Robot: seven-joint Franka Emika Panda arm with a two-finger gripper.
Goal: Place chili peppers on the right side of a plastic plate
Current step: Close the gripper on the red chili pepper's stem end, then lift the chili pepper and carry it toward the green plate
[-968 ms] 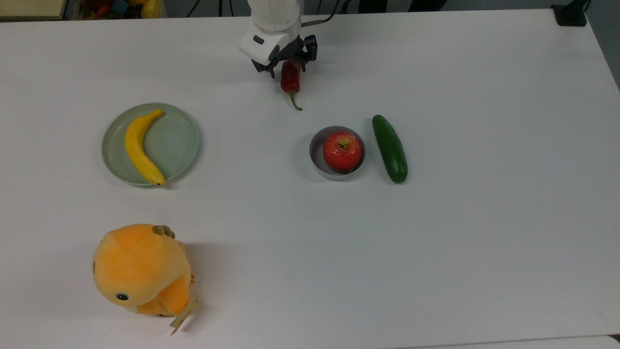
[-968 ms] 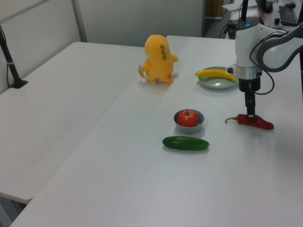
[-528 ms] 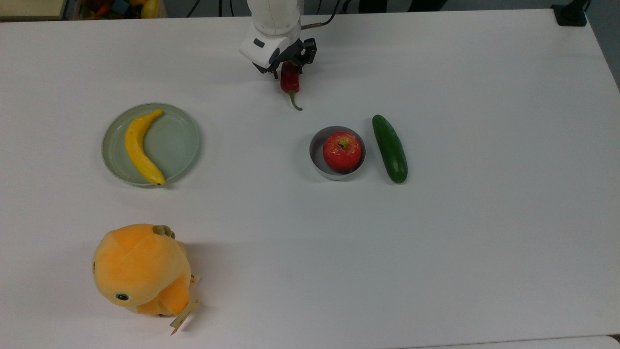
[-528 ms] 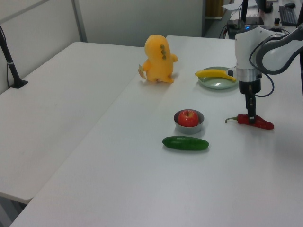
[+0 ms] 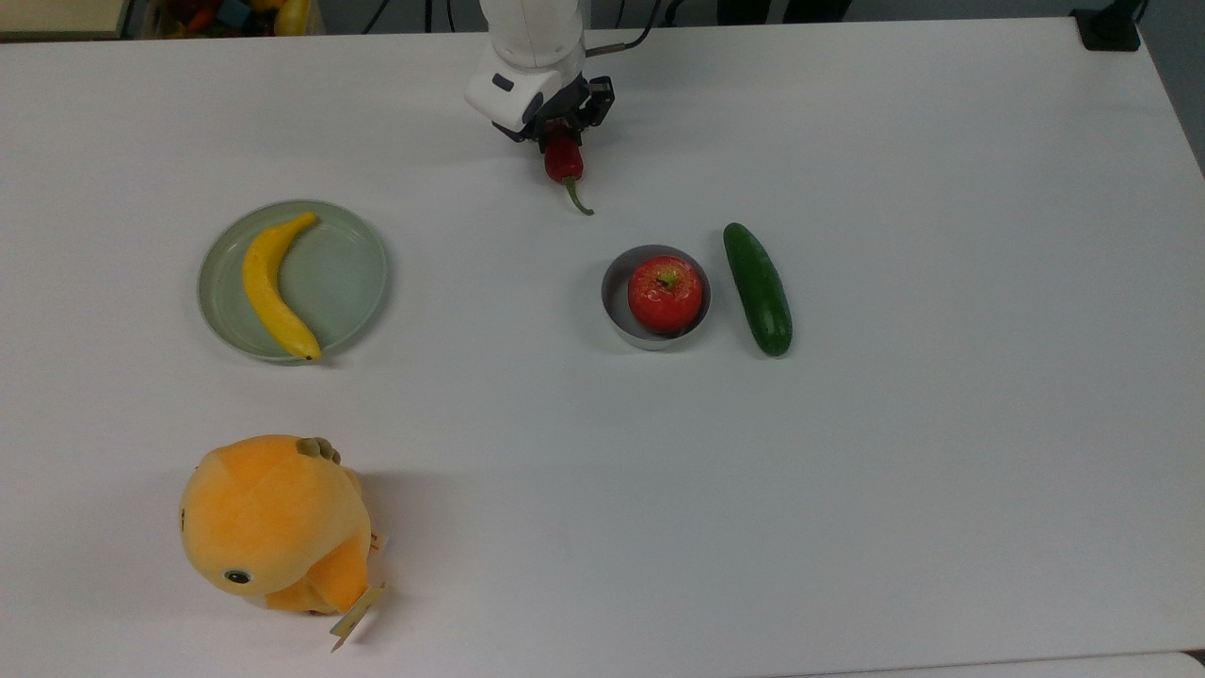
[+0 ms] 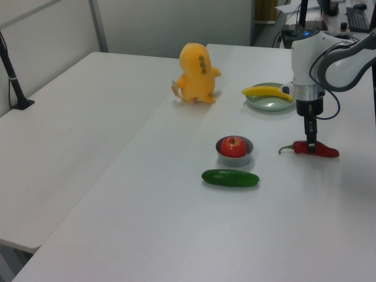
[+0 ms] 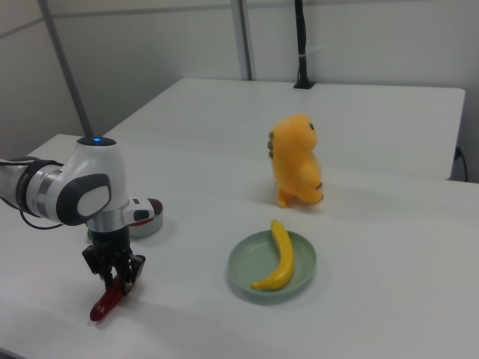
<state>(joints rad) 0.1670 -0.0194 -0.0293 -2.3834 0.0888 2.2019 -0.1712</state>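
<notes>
Gripper (image 5: pixel 562 133) clamps chili (image 5: pixel 565 164); plate (image 5: pixel 350 282) well apart

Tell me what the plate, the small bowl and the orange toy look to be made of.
The plate: likely plastic, pale grey-green with an even, matte surface and a soft raised rim. The small bowl: probably metal, grey with a thin straight wall and a dull sheen. The orange toy: plush fabric, going by its fuzzy, soft-edged surface and the tag hanging from it.
</notes>
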